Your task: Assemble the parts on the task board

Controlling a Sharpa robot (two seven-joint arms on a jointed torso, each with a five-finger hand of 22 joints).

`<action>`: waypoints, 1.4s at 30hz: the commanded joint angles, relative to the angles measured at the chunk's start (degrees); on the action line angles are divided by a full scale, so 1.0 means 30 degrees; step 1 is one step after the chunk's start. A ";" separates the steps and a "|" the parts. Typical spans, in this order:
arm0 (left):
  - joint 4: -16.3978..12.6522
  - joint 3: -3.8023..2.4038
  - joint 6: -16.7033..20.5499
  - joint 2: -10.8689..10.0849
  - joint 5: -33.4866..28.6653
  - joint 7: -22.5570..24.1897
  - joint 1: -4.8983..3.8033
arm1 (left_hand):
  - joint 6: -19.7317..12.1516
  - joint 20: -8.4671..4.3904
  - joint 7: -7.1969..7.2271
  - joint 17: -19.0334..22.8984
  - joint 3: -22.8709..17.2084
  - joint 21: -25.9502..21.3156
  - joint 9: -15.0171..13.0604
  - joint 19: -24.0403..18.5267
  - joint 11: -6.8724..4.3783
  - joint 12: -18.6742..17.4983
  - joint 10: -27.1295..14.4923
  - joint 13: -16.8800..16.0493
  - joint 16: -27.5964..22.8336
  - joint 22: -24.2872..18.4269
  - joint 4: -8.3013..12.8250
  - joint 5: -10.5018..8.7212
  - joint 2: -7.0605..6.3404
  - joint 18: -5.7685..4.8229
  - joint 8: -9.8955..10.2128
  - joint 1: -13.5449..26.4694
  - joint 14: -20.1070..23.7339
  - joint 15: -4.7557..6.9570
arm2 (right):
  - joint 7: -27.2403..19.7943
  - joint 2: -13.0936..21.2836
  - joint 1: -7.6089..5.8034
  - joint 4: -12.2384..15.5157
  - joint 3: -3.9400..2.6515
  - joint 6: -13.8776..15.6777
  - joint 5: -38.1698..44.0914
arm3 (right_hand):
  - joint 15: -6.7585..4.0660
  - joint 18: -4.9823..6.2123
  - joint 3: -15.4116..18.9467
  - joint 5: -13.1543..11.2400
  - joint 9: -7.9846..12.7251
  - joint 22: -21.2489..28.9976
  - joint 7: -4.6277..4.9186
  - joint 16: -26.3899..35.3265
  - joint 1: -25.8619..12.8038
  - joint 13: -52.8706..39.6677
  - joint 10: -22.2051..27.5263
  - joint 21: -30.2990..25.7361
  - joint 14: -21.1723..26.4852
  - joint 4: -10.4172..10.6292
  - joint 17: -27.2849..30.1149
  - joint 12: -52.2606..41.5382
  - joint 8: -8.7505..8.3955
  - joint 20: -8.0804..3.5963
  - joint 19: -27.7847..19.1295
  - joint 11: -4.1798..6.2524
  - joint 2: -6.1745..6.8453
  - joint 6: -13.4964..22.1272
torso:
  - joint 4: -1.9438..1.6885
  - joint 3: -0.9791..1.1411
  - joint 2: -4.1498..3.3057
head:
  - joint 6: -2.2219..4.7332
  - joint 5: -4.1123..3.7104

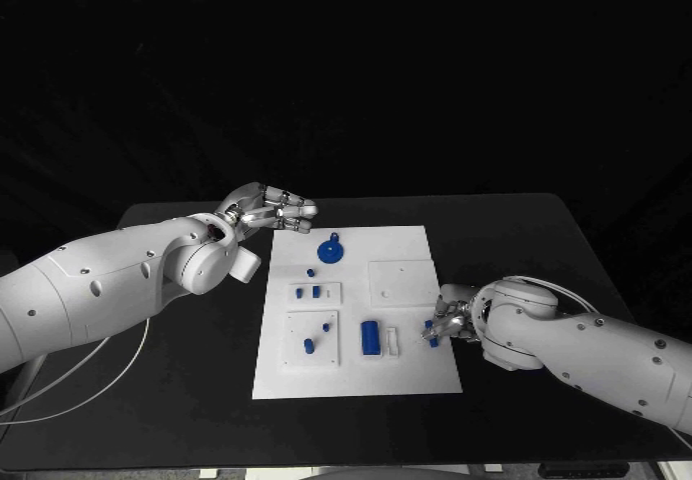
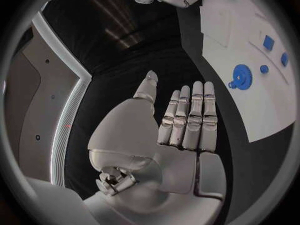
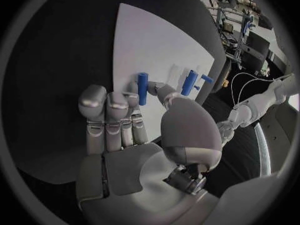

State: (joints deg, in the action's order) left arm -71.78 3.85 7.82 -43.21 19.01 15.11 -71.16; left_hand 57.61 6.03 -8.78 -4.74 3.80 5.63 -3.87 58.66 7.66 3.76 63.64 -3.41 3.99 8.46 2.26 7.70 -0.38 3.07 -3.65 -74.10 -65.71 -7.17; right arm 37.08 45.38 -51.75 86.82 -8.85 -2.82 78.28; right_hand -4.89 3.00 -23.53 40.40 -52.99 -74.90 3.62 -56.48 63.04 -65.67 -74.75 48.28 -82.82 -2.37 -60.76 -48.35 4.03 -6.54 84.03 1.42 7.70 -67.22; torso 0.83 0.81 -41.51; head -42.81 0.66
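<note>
The white task board point(image 1: 411, 372) lies in the middle of the table. A blue gear point(image 1: 330, 250) rests at its far end, with small blue parts point(image 1: 306, 293) and a longer blue block point(image 1: 371, 338) in white holders nearer me. My right hand point(image 1: 450, 326) sits at the board's right edge and pinches a short blue peg point(image 3: 143, 88) between thumb and fingers. My left hand point(image 1: 274, 212) hovers off the board's far left corner with its fingers point(image 2: 195, 116) stretched out and nothing in it. The gear point(image 2: 241, 77) lies to the right of those fingertips.
A bare white square plate point(image 1: 401, 282) sits on the board's right half. Black table point(image 1: 202, 350) surrounds the board on all sides. A white cable point(image 1: 87, 385) hangs below my left arm near the table's left edge.
</note>
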 commanded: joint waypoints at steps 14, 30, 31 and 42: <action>-0.0059 -0.0004 -0.0399 0.0013 0.0093 -0.0084 -0.0007 | -0.0173 0.0050 0.0014 -0.0010 0.0006 0.0097 -0.0027 0.0000 0.0060 0.0043 -0.0111 -0.0028 -0.0101 -0.0017 -0.0081 -0.0051 -0.0128 -0.0107 -0.0009 0.0005 0.0070 -0.0024 | 0.0664 0.0442 0.0502 0.1254 0.0084 0.1654 -0.4370 | -0.0112 0.0291 -0.2782 -0.1904 1.6280 -0.1838 0.0478 0.0041 -0.0136 -0.0123 -0.0192 -0.0276 -0.0098 -0.3830 0.0048 -0.0225 -0.0136 0.0033 0.0464 0.0113 -0.0232 0.0912 | 0.0003 0.0005 -0.0003 | -0.0014 0.0071; -0.0081 0.0012 -0.0528 0.0023 0.0188 -0.0223 -0.0007 | -0.0173 0.0050 0.0014 -0.0010 0.0006 0.0097 -0.0027 0.0000 0.0060 0.0043 -0.0111 -0.0028 -0.0101 -0.0017 -0.0081 -0.0051 -0.0128 -0.0107 -0.0009 0.0005 0.0070 -0.0024 | 0.0237 0.0162 0.0498 0.1885 -0.0085 0.2751 -0.6000 | -0.0161 0.0139 -0.0488 -0.3687 1.6245 -0.1872 0.0101 0.0071 0.0043 -0.0257 -0.0419 -0.0680 -0.0163 -0.3055 0.0102 -0.0487 -0.0127 -0.0017 0.0698 0.0242 -0.0884 -0.0106 | 0.0000 -0.0011 -0.0003 | 0.0023 0.0062; -0.0082 0.0013 -0.0529 0.0024 0.0191 -0.0229 -0.0007 | -0.0173 0.0050 0.0014 -0.0010 0.0006 0.0097 -0.0027 0.0000 0.0060 0.0043 -0.0111 -0.0028 -0.0101 -0.0017 -0.0081 -0.0051 -0.0128 -0.0107 -0.0009 0.0005 0.0070 -0.0024 | 0.0235 0.0129 0.0498 0.1865 -0.0086 0.2809 -0.6001 | -0.0165 0.0135 -0.0420 -0.3778 1.6245 -0.1870 0.0090 0.0090 0.0053 -0.0264 -0.0430 -0.0705 -0.0153 -0.3026 0.0118 -0.0499 -0.0133 -0.0020 0.0702 0.0247 -0.0907 -0.0131 | 0.0000 -0.0011 -0.0003 | 0.0023 0.0062; -0.0094 0.0023 -0.0561 0.0027 0.0226 -0.0294 -0.0008 | -0.0181 0.0052 0.0015 -0.0014 -0.0008 0.0108 -0.0029 -0.0006 0.0066 0.0041 -0.0134 -0.0027 -0.0100 -0.0037 -0.0106 -0.0035 -0.0143 -0.0110 -0.0008 -0.0007 0.0074 -0.0029 | 0.0261 -0.0282 0.0489 0.1506 -0.0086 0.2846 -0.6013 | -0.0180 0.0104 0.0043 -0.4889 1.6221 -0.1878 -0.0026 0.0094 0.0041 -0.0239 -0.0459 -0.0773 -0.0169 -0.2685 0.0135 -0.0472 -0.0131 -0.0037 0.0750 0.0278 -0.1076 -0.0346 | -0.0003 -0.0007 -0.0013 | 0.0037 0.0100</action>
State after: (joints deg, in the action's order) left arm -71.88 3.95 7.04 -43.21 19.48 14.11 -71.16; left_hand 57.61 6.03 -8.78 -4.74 3.80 5.63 -3.87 58.66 7.87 3.76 63.43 -3.41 3.99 8.40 2.26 7.70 -0.38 3.08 -3.65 -74.11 -65.71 -7.17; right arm 38.08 44.65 -50.37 91.43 -9.16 5.54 60.66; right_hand -5.25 3.02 -23.63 26.09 -4.38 -74.90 3.51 -56.46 63.18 -66.42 -75.59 46.27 -83.18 -10.42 -60.40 -49.50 3.66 -6.54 84.03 2.27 4.83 -67.78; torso 0.84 0.76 -41.53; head -42.68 0.86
